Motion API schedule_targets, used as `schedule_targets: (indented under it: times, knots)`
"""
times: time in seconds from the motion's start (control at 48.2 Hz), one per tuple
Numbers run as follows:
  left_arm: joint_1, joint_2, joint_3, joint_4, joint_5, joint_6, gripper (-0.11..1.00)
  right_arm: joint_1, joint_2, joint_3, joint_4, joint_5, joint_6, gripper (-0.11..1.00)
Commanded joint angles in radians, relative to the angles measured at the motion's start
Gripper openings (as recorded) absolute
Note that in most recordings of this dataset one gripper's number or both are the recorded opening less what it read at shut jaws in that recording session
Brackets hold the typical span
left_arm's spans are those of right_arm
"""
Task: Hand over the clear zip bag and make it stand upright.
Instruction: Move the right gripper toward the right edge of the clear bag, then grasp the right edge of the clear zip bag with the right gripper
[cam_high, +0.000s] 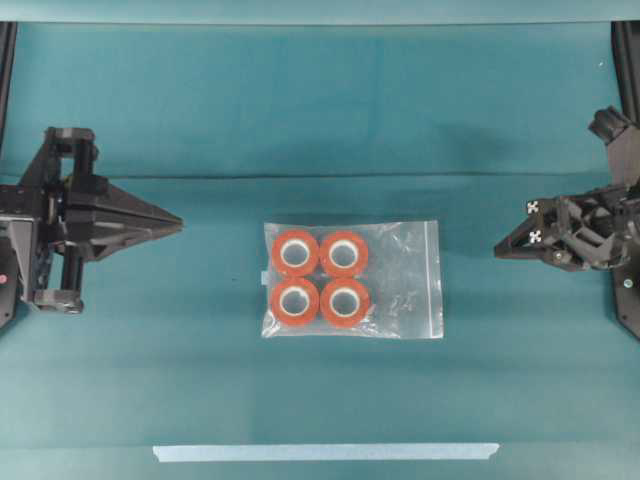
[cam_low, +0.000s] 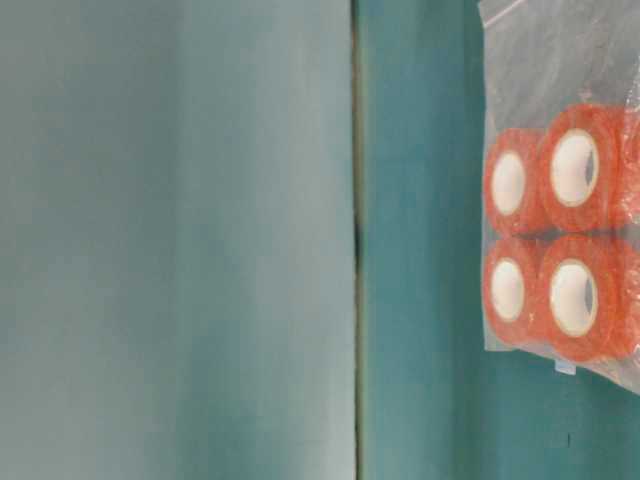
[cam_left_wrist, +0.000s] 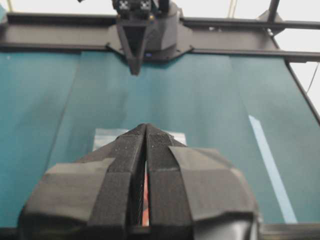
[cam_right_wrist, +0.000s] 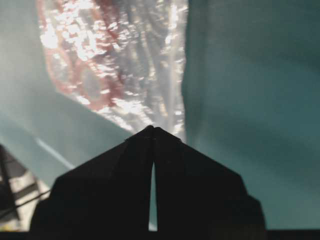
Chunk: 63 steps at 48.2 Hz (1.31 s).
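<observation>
The clear zip bag (cam_high: 352, 279) lies flat on the teal cloth (cam_high: 300, 110), mid-table, just above the pale tape strip (cam_high: 325, 452) in the overhead view. Four orange-red tape rolls (cam_high: 320, 278) sit in a two-by-two block in the bag's left half; the right half is empty, crinkled film. The zip strip (cam_high: 434, 278) runs along the right-hand edge. Long axis runs left to right in that view, so the zip end points toward the right gripper and the weighted end toward the left.

Left gripper (cam_high: 178, 221): to the left of the bag, well apart from it, jaws pressed together, holding nothing. The left wrist view shows the fingertips meeting, with the bag beyond them.

Right gripper (cam_high: 499, 248): to the right of the bag, nearer than the left but not touching it, jaws together, empty. Its wrist view shows the zip edge just ahead of the tips.

Step, as judged: approach only; no pickup yet. The next move calls for one gripper, likely the right, to spread its jaws, drop to the cloth and pinch the thin film near the zip edge. The rolls may slide and swing the bag when it lifts.
</observation>
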Motion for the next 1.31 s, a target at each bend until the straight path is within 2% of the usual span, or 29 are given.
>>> schedule_targets:
  times: [0.0, 0.166, 0.56, 0.664, 0.871, 0.954, 1.079, 1.286]
  knots:
    - [0.000, 0.006, -0.028, 0.002, 0.011, -0.002, -0.01, 0.012, 0.028, 0.005, -0.006, -0.017, 0.005, 0.00]
    - [-0.002, 0.009, -0.029, 0.003, 0.034, -0.003, -0.01, 0.035, 0.081, 0.011, -0.006, -0.048, 0.000, 0.00]
    - [0.000, 0.003, -0.028, 0.002, 0.037, -0.003, -0.01, 0.121, 0.273, -0.035, 0.008, -0.221, 0.012, 0.02]
    - [0.000, 0.002, -0.026, 0.002, 0.037, -0.005, -0.01, 0.150, 0.327, -0.055, 0.011, -0.259, 0.014, 0.18]
    - [0.002, -0.002, -0.025, 0.002, 0.037, -0.006, -0.01, 0.163, 0.380, -0.092, 0.018, -0.284, 0.026, 0.77]
    - [0.002, -0.005, -0.025, 0.002, 0.037, -0.006, -0.01, 0.163, 0.385, -0.094, 0.021, -0.304, 0.029, 0.91]
    - [0.003, -0.005, -0.025, 0.003, 0.041, -0.009, -0.01, 0.164, 0.387, -0.091, 0.054, -0.351, 0.035, 0.92]
    - [0.003, -0.006, -0.023, 0.002, 0.058, -0.018, -0.01, 0.209, 0.423, -0.083, 0.063, -0.445, 0.041, 0.92]
